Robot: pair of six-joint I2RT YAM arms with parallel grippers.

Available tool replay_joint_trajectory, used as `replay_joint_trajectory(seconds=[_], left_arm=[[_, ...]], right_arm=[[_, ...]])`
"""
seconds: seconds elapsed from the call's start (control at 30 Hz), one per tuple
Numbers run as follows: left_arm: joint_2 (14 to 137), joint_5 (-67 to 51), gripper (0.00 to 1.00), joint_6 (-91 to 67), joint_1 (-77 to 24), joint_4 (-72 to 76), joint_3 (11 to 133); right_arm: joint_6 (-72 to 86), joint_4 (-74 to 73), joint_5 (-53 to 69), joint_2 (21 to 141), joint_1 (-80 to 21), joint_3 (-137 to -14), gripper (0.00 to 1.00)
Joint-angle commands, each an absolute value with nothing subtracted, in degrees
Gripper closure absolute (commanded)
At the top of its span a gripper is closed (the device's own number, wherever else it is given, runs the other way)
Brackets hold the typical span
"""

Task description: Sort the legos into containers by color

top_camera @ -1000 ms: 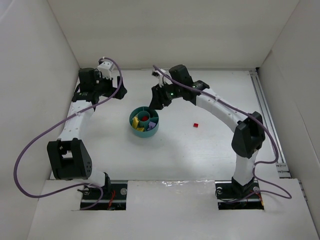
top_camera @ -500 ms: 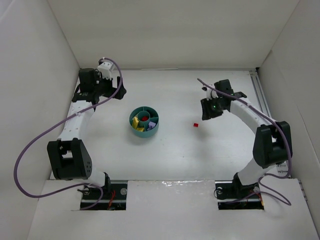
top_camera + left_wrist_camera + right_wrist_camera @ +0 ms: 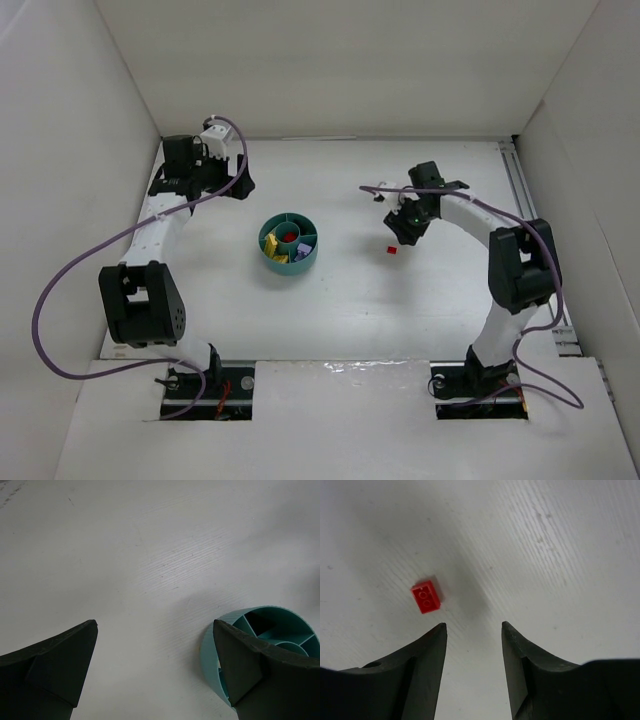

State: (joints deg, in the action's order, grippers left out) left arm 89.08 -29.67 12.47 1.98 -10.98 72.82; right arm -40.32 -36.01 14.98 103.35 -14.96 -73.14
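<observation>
The teal round dish (image 3: 273, 263) stands mid-table with yellow, red and lavender bricks in its sections. One red brick (image 3: 392, 250) lies alone on the table right of it. My right gripper (image 3: 402, 229) hovers just behind that brick, open and empty; in the right wrist view the red brick (image 3: 426, 596) lies just beyond the left fingertip. My left gripper (image 3: 240, 184) is open and empty at the back left; in the left wrist view the dish (image 3: 210, 650) shows partly behind the right finger.
White walls enclose the table on the left, back and right. A metal rail (image 3: 528, 215) runs along the right edge. Purple cables loop from both arms.
My right arm swung from above the dish to the right, then came back left and down toward the lone red brick. The left arm shifted slightly.
</observation>
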Motion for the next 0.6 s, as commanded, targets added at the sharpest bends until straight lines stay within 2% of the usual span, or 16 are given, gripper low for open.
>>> replay_joint_trajectory(seconds=[0.0,0.57], left_arm=[[87.1,-29.2,0.01,13.4,2.2,-10.3,75.0],[85.3,-28.1,0.01,14.7,2.2,-9.8,72.2]], right_arm=[[-46.3,-36.8,16.2,104.4,-17.3,-77.2,0.47],[-49.6,-45.8,19.9,108.6,-20.8,-81.6,0.47]])
